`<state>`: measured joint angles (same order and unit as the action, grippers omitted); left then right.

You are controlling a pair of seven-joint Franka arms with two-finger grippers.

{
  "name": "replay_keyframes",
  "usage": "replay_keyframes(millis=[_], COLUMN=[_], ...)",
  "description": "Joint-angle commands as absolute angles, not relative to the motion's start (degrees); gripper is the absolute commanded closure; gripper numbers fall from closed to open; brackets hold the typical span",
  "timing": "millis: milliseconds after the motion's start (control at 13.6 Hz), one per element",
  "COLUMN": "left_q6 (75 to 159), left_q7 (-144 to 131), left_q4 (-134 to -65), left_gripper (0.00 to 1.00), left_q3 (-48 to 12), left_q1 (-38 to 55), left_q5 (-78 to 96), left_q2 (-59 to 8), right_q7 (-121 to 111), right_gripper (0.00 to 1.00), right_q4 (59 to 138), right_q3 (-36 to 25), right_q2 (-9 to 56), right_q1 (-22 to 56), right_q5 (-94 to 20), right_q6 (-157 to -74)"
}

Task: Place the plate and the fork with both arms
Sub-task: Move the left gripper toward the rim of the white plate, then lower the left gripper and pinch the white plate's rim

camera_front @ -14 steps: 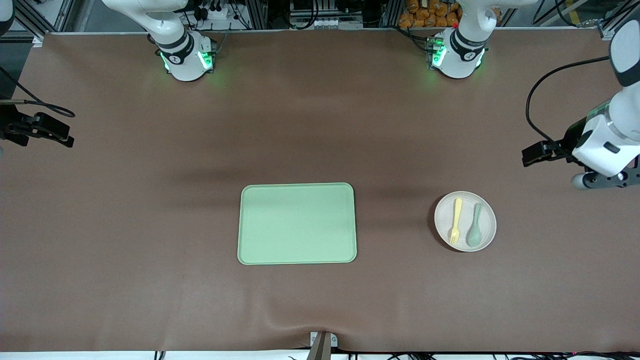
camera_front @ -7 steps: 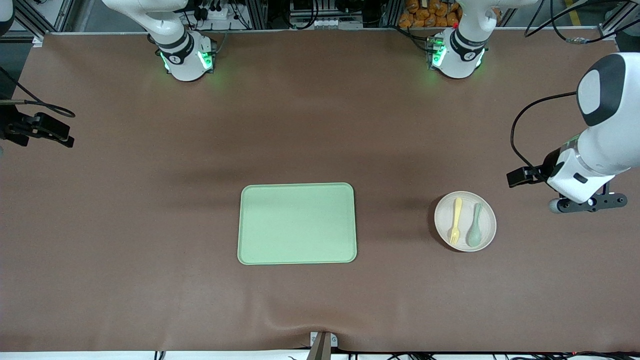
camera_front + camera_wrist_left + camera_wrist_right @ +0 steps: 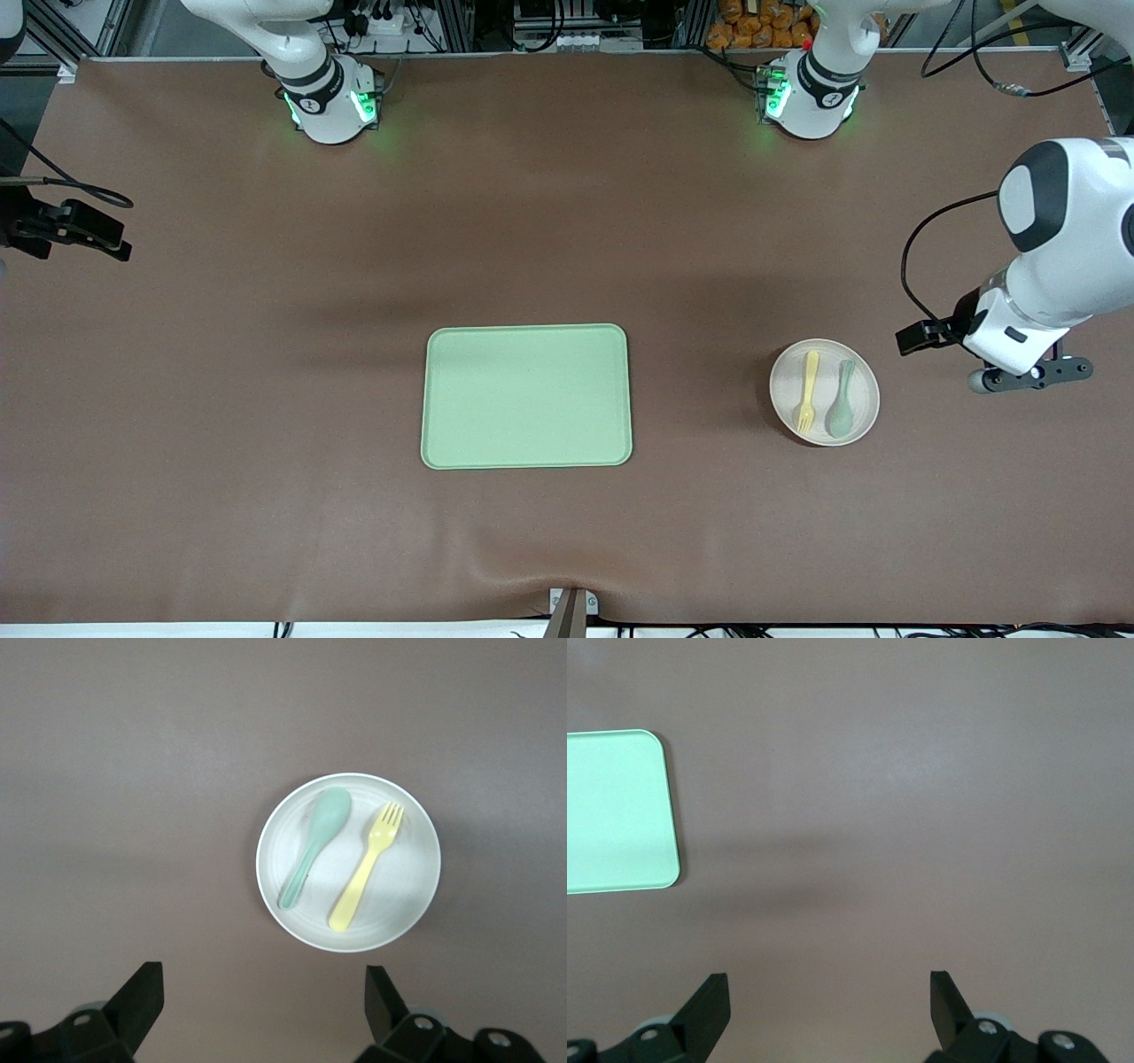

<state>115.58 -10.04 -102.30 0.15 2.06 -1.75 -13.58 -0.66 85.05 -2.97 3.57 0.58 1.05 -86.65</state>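
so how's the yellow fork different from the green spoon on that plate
The small pale-yellow plastic fork ends in tines, while the grey-green plastic spoon ends in a smooth oval bowl. The fork lies toward the right arm's end of the table, the spoon toward the left arm's end. They share much: similar length, both lying side by side on the round pale speckled plate, working ends nearer the front camera, neither touched by a claw.
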Motion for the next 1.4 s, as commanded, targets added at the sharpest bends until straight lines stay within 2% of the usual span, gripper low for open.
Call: replay_keyframes(millis=[0,661,1323], left_q6=[119.00,127.87,129.02], left_q7=[-10.20,-9.58,-9.58], left_q4=[-103.89,-104.15,-103.89], left_gripper=[0.00,0.00,0.00], left_q3=[-0.26,-0.35,-0.35], left_q1=[1.32,-1.23,-0.97], left_q5=[-2.64,-2.29,-2.11], left_q2=[-14.93,-23.89,-27.42], right_q7=[-1.49,-1.67,-1.58], right_gripper=[0.00,0.00,0.00], right_q4=[83.58,83.76,83.50], right_q3=[-2.20,-2.20,-2.02], right_q2=[4.22,4.48,5.62], right_q1=[-0.62,-3.25,-2.38], right_q5=[1.05,1.58,0.88], right_q6=[-85.87,-84.73,-85.87])
